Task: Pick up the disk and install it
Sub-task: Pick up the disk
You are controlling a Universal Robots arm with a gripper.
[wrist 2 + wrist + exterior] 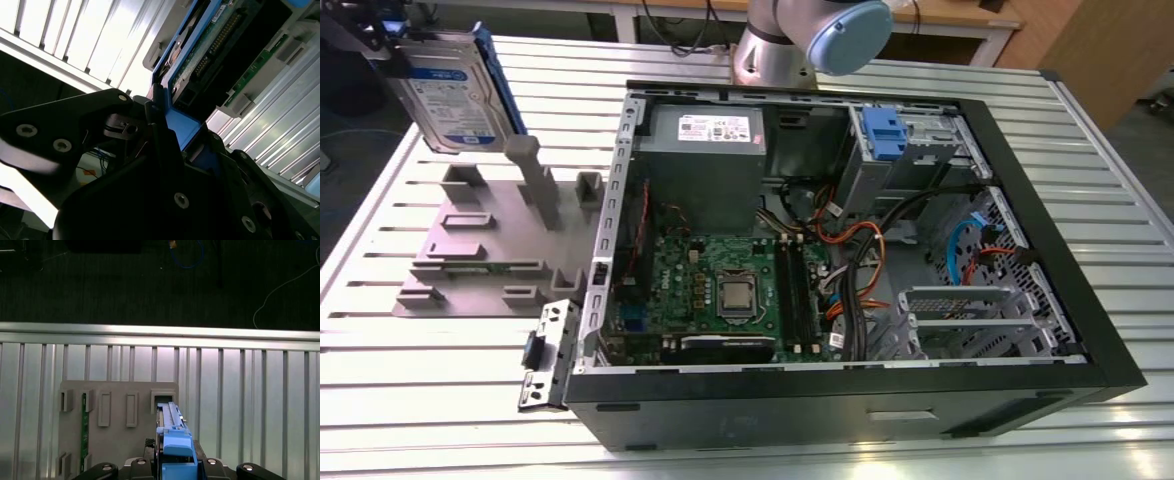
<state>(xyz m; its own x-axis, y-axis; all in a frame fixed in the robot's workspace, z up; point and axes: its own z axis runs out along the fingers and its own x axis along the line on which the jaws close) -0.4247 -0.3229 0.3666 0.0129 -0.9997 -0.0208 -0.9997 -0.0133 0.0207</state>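
Observation:
The disk [454,95], silver with a white-and-blue label and blue side rails, hangs upright in the air at the exterior view's upper left. It is above the grey holder fixture [487,235] and clear of its posts. My gripper [400,50] is shut on the disk's upper end. In the first wrist view the disk's blue rail [175,447] stands edge-on between the black fingers [102,469], with the fixture plate [117,440] below. The second wrist view shows the disk's circuit-board side [212,42] and the blue rail [182,125] clamped by the gripper [165,135].
An open black computer case [854,250] lies on the slatted aluminium table [1107,170]. It holds a green motherboard [720,285], a grey power-supply box [707,140], bundled cables, and a blue latch piece [887,135] at the drive cage. The arm's base [781,45] stands behind the case.

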